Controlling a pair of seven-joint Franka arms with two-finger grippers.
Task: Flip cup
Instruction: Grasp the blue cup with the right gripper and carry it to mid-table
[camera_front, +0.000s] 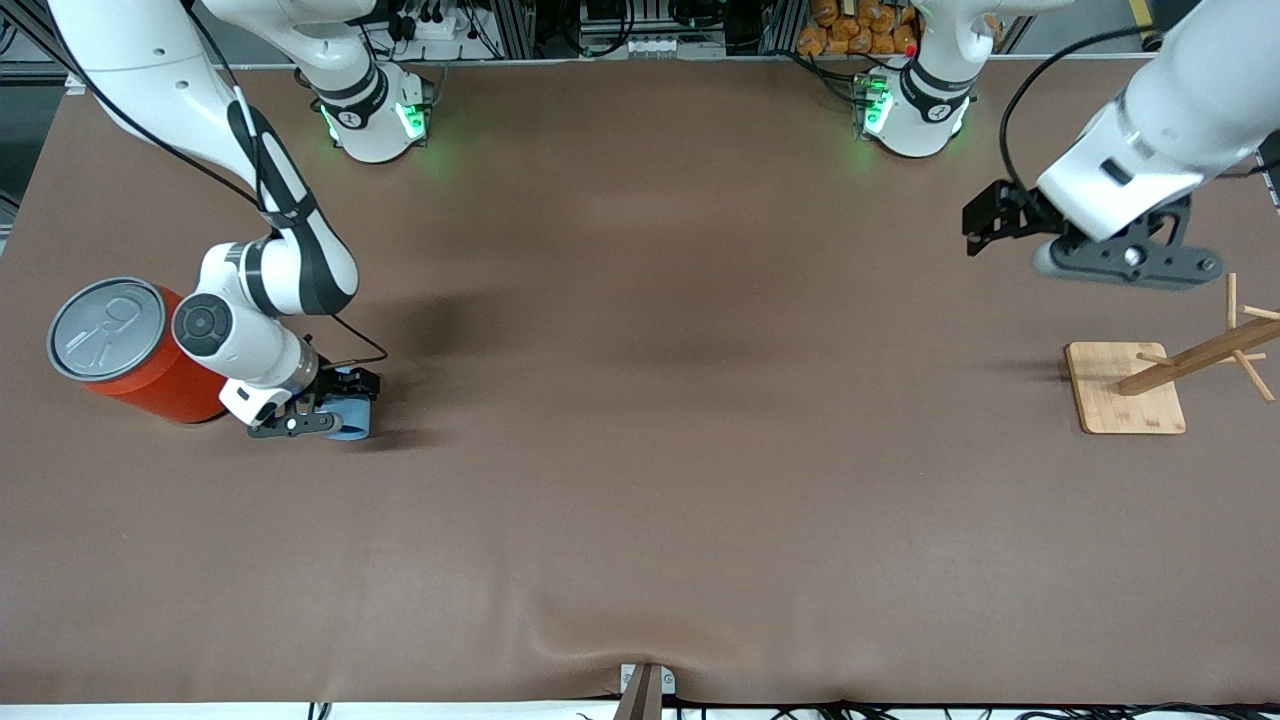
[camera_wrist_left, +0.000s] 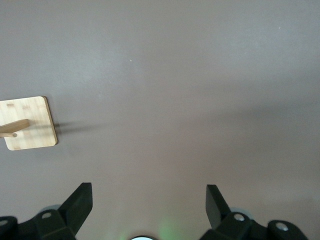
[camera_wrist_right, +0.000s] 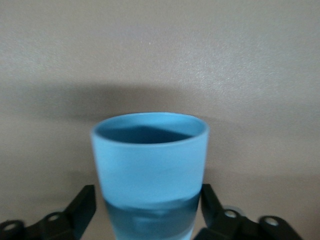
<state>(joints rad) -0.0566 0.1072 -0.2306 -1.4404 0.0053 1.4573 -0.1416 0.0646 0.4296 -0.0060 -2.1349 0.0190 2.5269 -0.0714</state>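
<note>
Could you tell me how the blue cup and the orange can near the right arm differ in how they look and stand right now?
The cup is small, light blue and open-mouthed; the orange can is far larger, with a sealed grey pull-tab lid. The cup sits between the fingers of the right hand; the can stands free beside that arm, ungripped. The can is upright; the cup is on its side. Both are at the right arm's end of the table.

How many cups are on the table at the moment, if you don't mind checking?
1. The cup lies between the right gripper fingers, beside the orange can at the right arm's end of the table. The wooden rack holds none; no other shows.
</note>
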